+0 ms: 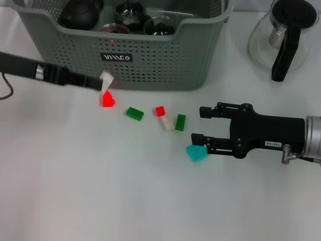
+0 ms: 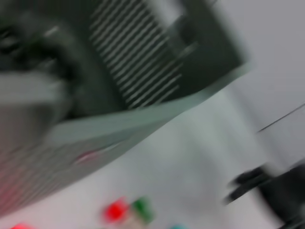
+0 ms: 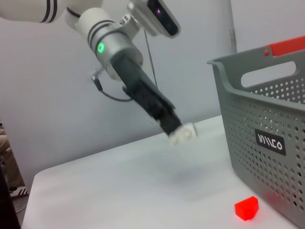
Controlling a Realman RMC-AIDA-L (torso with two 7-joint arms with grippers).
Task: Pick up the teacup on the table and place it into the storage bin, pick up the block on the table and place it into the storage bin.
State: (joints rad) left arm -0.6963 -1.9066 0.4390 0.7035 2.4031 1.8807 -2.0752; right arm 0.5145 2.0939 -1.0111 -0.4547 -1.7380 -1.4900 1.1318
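Note:
The grey-green storage bin [image 1: 150, 70] stands at the back of the table and holds a dark teapot [image 1: 79, 15] and dark cups [image 1: 160, 25]. No teacup shows on the table. My left gripper [image 1: 103, 81] is shut on a small white block [image 1: 106, 80], held well above the table in front of the bin's wall; the right wrist view shows the block too [image 3: 183, 134]. A red block [image 1: 107, 99] lies right below it. My right gripper [image 1: 199, 125] is open, low over the table, with a teal block [image 1: 196, 153] by its near finger.
A green block [image 1: 134, 113], a small red block [image 1: 160, 110], a cream block [image 1: 166, 123] and another green block [image 1: 180, 122] lie between the grippers. A glass carafe [image 1: 283, 35] with a black handle stands at the back right. A black cable [image 1: 6, 90] hangs from my left arm at the left edge.

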